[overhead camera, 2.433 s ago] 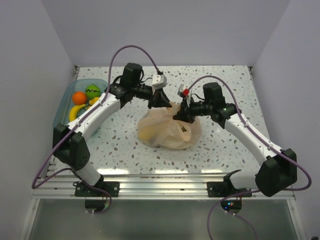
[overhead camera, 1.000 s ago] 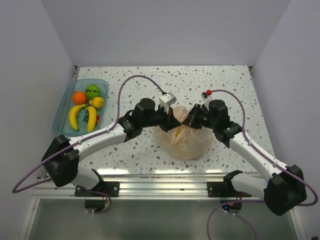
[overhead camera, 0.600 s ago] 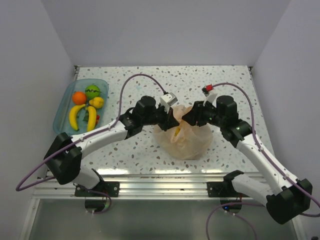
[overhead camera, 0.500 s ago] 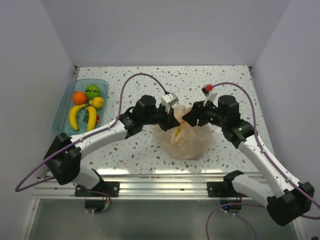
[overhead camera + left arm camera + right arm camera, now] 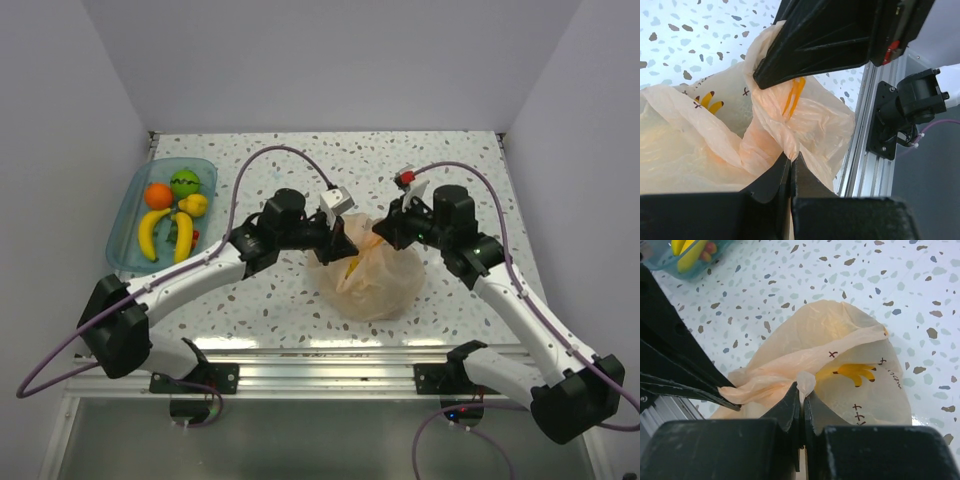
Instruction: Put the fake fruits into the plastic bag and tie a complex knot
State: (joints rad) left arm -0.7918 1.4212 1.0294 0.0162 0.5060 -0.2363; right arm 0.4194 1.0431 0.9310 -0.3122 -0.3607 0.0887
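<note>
The peach-orange plastic bag (image 5: 370,280) sits bunched on the table between my arms. My left gripper (image 5: 345,236) is shut on one handle strand at the bag's neck (image 5: 790,152). My right gripper (image 5: 385,233) is shut on the other strand (image 5: 804,382), close opposite the left. Twisted handle film (image 5: 760,142) runs between them; I cannot make out a knot. The bag's contents are hidden. An orange (image 5: 157,195), a green melon (image 5: 184,182), a small yellow piece (image 5: 194,205) and two bananas (image 5: 150,233) lie in the blue tray.
The clear blue tray (image 5: 125,225) stands at the far left by the wall; its corner shows in the right wrist view (image 5: 670,262). The aluminium rail (image 5: 320,355) runs along the near table edge. White walls close in the left, back and right sides.
Both arms have drawn the bag nearer and to the right since 2.4 s ago. In the last half second the left gripper has pulled slightly left and the right has lifted a little; the left stays shut and the right has just closed.
</note>
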